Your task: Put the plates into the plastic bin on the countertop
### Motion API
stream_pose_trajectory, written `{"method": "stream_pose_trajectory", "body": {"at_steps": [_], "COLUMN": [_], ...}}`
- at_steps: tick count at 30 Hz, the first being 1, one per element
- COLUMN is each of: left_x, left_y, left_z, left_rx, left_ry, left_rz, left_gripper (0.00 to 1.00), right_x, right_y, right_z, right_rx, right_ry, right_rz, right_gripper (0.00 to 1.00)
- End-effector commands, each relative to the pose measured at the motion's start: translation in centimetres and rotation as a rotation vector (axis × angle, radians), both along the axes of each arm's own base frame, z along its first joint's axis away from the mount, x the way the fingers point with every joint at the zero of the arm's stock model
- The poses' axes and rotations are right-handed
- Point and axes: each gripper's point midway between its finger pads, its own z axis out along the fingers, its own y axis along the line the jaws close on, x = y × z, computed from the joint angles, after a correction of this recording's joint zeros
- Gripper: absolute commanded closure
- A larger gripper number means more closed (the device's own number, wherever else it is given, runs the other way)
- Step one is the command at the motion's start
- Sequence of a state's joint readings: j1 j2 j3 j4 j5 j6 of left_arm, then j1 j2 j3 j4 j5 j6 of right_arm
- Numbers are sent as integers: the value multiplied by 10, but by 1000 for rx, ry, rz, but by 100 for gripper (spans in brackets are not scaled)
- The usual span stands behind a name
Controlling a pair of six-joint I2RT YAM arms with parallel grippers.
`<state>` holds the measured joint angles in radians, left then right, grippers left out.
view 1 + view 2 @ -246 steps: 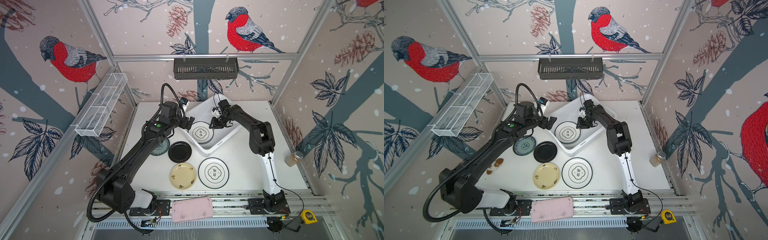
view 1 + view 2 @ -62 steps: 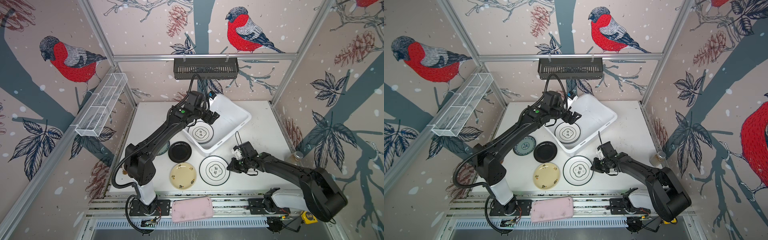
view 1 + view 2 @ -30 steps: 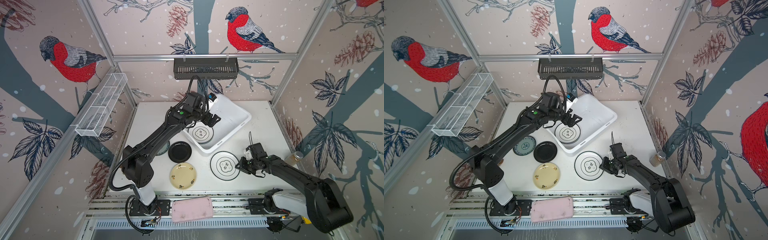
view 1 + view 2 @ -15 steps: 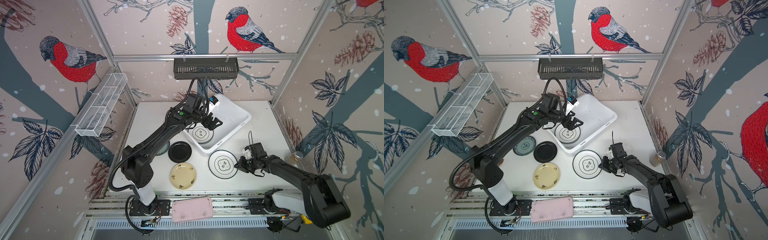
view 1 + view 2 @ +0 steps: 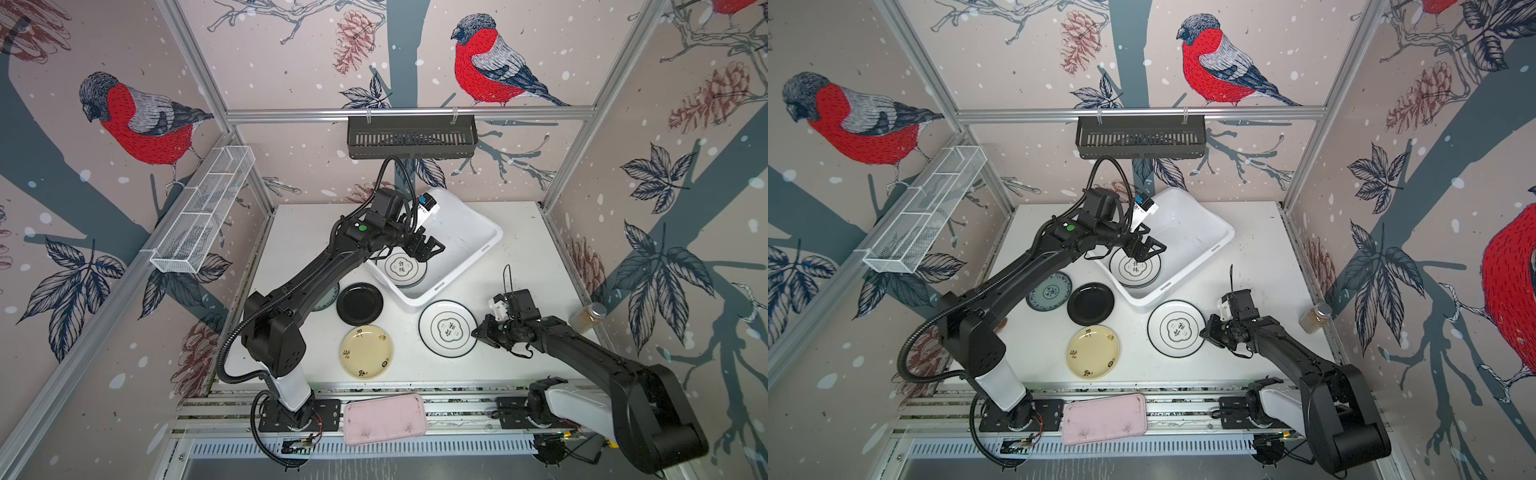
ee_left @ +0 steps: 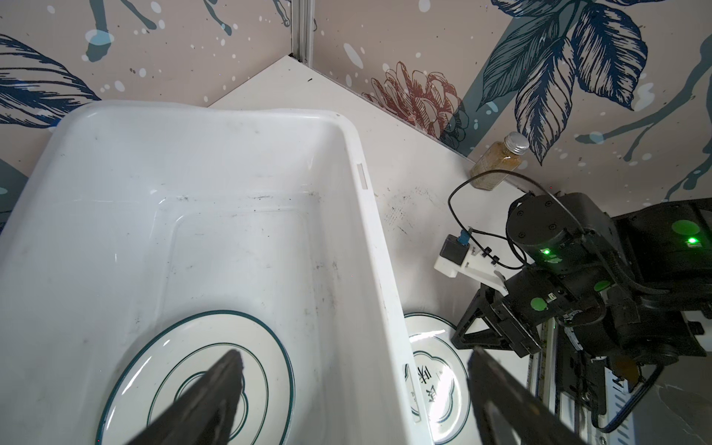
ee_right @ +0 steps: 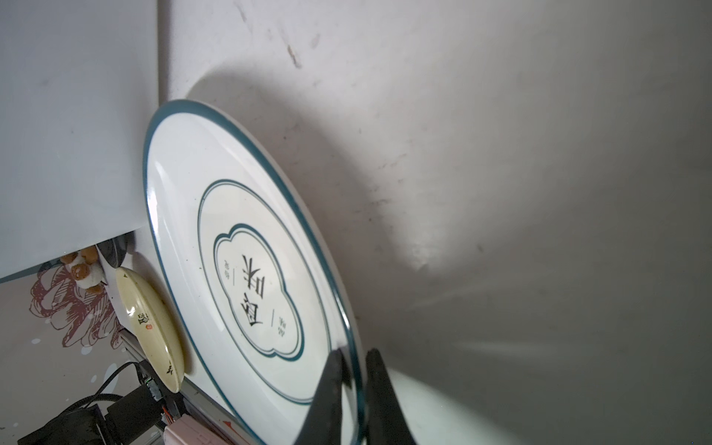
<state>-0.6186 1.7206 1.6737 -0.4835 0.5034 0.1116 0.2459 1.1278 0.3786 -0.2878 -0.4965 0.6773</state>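
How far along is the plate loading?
Done: a stack topped by a white black-rimmed emblem plate in the white plastic bin, open left gripper above it. In hand: the right gripper is shut on the rim of the second emblem plate. Left: that plate plus the teal plate, black plate and pale yellow plate on the countertop.

Black plate, pale-yellow plate, dark-rimmed white plate

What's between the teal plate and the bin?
The black plate, flat on the countertop, lies between the teal plate and the plastic bin; a top view shows it clearly.
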Motion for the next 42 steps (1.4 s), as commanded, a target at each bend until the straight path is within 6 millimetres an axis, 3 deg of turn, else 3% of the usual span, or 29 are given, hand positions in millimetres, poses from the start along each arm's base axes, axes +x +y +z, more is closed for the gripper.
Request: {"method": "stream_pose_trajectory", "body": {"at_steps": [1,17,42], "left_x": [-4,-1,9], "left_y": [0,-2,-8], "left_z": [7,9,7], "left_rx": [-11,-25,-32], "left_ry": [-9,-7,0], "left_rz": [-12,-4,11], "left_gripper": [9,10,10], "right_x": [-8,4,-11], "right_y": [-14,-21,-49], "right_z": [-5,48,107], "right_rx": [-70,-50,-143], "right_ry": [35,-67,-105], "right_rz": [-33,-111,-218], "right_gripper": [97,100,100]}}
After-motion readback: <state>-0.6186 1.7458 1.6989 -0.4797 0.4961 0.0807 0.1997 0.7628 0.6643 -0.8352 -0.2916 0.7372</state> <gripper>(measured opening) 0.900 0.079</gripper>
